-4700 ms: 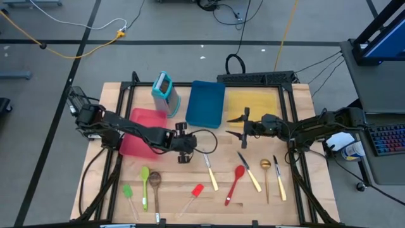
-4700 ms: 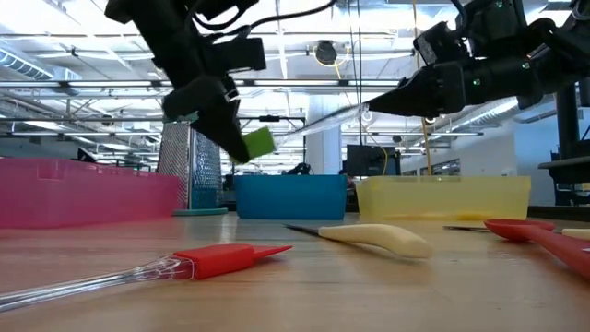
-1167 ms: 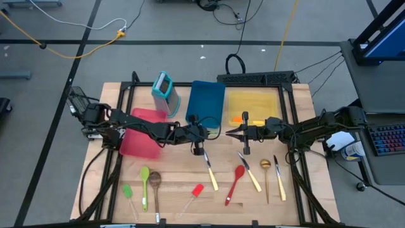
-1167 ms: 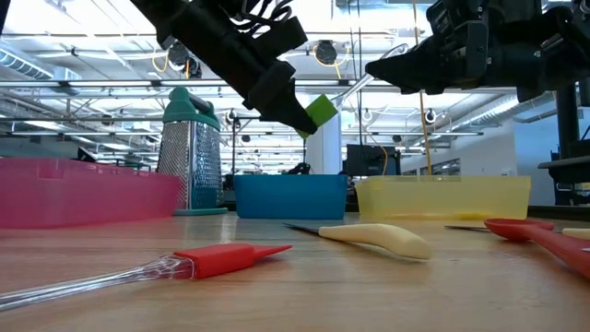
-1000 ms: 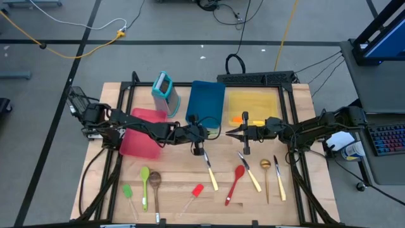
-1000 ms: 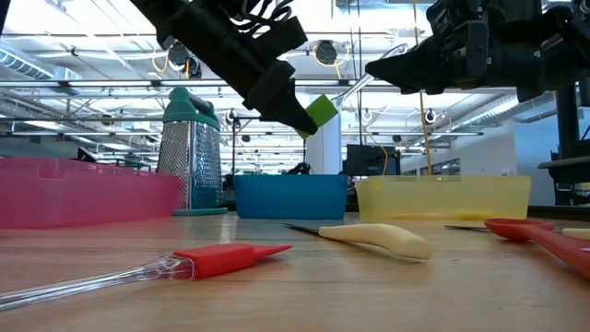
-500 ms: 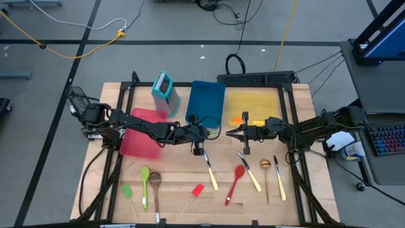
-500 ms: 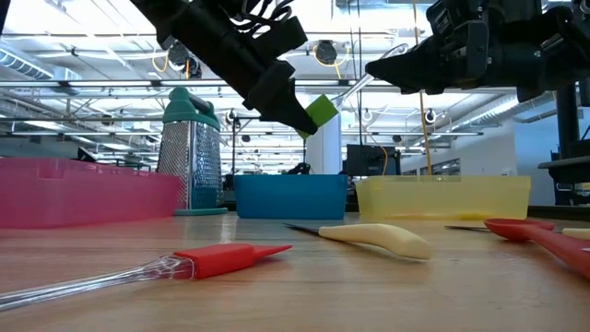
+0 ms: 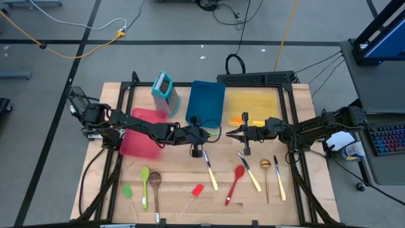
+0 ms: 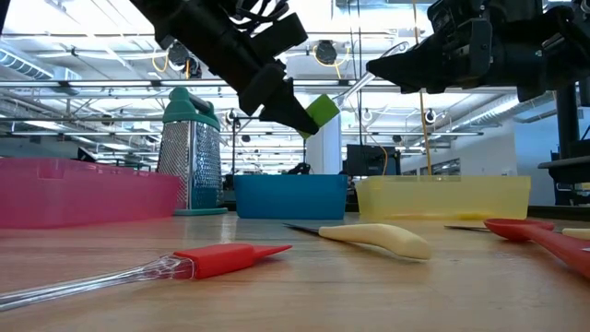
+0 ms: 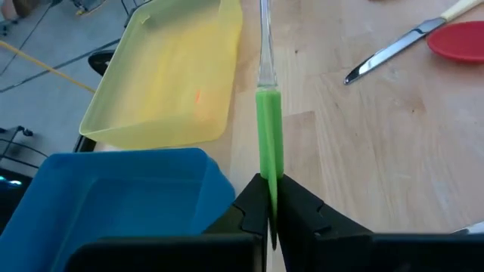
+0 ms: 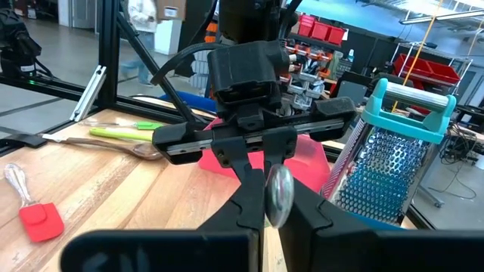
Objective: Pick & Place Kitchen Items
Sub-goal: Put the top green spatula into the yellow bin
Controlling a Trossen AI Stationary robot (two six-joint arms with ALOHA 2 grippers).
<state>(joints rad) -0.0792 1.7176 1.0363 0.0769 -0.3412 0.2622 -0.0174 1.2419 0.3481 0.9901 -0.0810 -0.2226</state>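
A green mini spatula (image 11: 270,140) with a clear handle (image 11: 265,45) hangs in the air between my two grippers, above the table in front of the blue tray (image 9: 205,102) and the yellow tray (image 9: 253,104). My left gripper (image 9: 209,133) is shut on its green blade. My right gripper (image 9: 229,133) faces it, shut on the clear handle. More kitchen items lie on the near half of the table: a cream-handled knife (image 9: 211,171), a red spoon (image 9: 235,183), a red spatula (image 9: 193,196), a green spoon (image 9: 145,183). My left gripper pinches the free end of the green blade (image 11: 271,185) between its two fingers. It comes from the table's left, slanting down, along the spatula. The spatula is lifted clear, its handle rising toward the right gripper. My right gripper pinches the clear handle's rounded end (image 12: 278,193) between its two fingers, coming about level from the table's right.
A pink tray (image 9: 142,133) lies under the left arm, and a teal grater (image 9: 164,92) stands at the back. An orange item (image 9: 239,118) lies in the yellow tray. A wooden spoon (image 9: 155,187), a gold spoon (image 9: 266,177) and other knives (image 9: 278,177) lie near the front.
My left gripper has rolled a little about its own pointing line while moving toward the right gripper and a little up. The green spatula has moved along with it.
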